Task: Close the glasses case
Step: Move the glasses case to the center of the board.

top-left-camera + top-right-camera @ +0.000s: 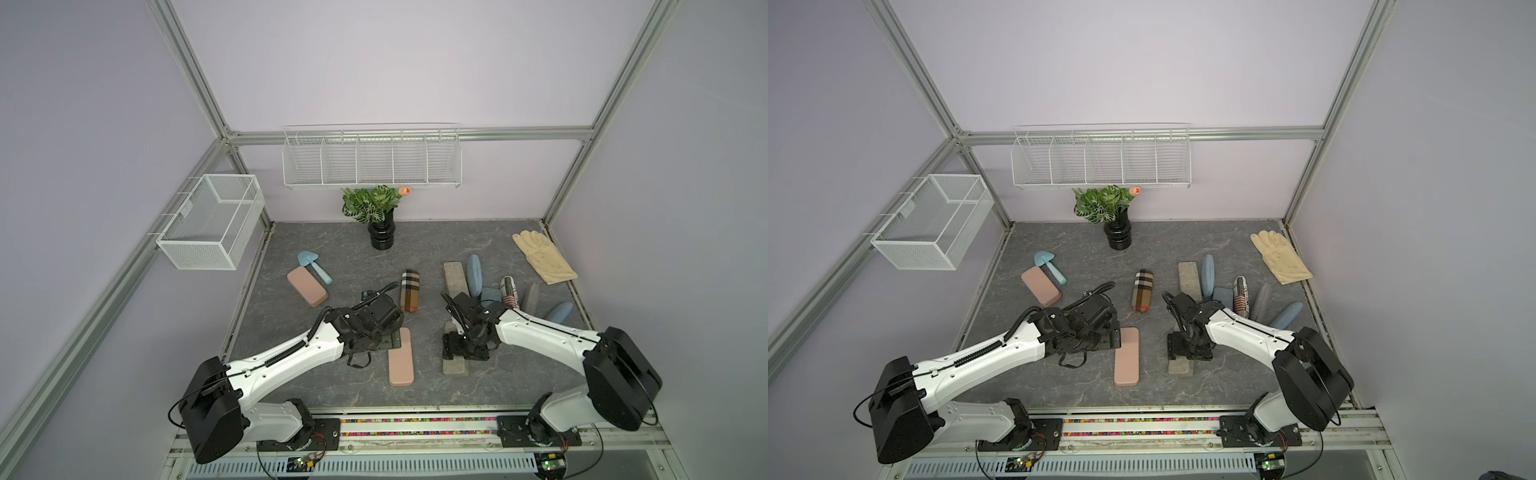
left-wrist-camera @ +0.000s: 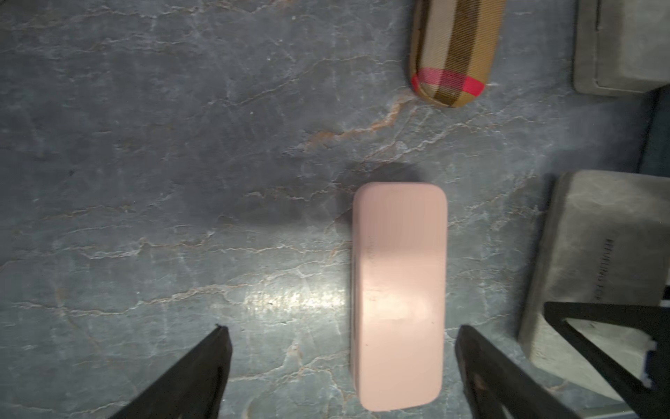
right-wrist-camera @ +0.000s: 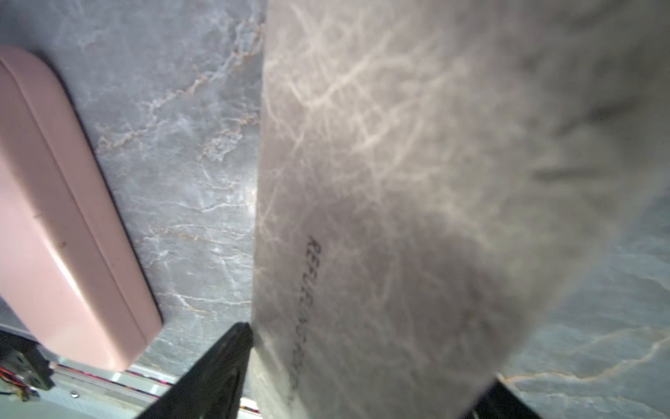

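A grey felt glasses case (image 3: 398, 181) with dark lettering lies near the table's front right (image 1: 455, 366) (image 1: 1180, 368). My right gripper (image 3: 373, 353) (image 1: 465, 353) points down over it, one finger at each long side, open around the case. A pink glasses case (image 2: 398, 290) (image 1: 401, 358) (image 1: 1127, 356) lies shut and flat near the front middle. My left gripper (image 2: 340, 328) (image 1: 392, 338) hangs open above its near end, and its fingers do not touch it. The pink case's side also shows in the right wrist view (image 3: 54, 217).
A plaid case (image 1: 410, 291) lies behind the pink one. Several grey, blue and patterned cases (image 1: 473, 274) crowd the right side. Another pink case (image 1: 306, 286) and a blue trowel (image 1: 313, 266) lie at the left. A plant vase (image 1: 382, 235) and a glove (image 1: 544, 257) sit at the back.
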Motion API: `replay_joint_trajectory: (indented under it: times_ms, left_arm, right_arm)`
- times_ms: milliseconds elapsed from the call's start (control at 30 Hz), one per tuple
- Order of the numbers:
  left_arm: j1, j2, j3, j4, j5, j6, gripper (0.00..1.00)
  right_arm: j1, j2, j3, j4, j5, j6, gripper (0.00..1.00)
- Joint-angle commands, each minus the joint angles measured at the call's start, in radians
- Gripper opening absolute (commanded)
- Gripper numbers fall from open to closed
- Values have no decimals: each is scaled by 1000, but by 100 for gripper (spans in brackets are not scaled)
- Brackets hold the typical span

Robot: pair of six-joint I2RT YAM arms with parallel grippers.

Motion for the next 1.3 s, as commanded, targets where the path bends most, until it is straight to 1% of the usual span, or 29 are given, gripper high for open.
replay_joint_trajectory:
  times_ms: [0,167,400,467,633,667,933,1133,1267]
  left_arm:
    - [22,-47,-22,-18,-26,-15,97]
    - [28,-63,-33,-14,-38,-5,97]
    - [34,-46,-46,8,-32,-8,97]
    - [39,-44,-61,15,-35,-15,97]
    - [68,-47,-107,40,-22,-34,97]
    - [72,-50,-111,43,-20,-34,97]
    - [84,-35,-115,64,-10,-32,97]
    - [84,-28,-115,66,-7,-30,97]
    - [85,-39,-124,65,-9,-32,97]
  right_arm:
    - [12,6,21,-42,55,8,87]
    - [19,-6,63,-91,89,4,92]
    - [20,64,94,-92,80,-16,91]
    - [21,74,89,-81,77,-11,87]
    - [48,78,93,-68,66,7,66]
    - [57,77,97,-68,66,15,64]
    - [162,114,169,-45,78,124,63]
    - [206,183,248,-37,87,162,64]
    - [223,204,266,-13,94,202,65]
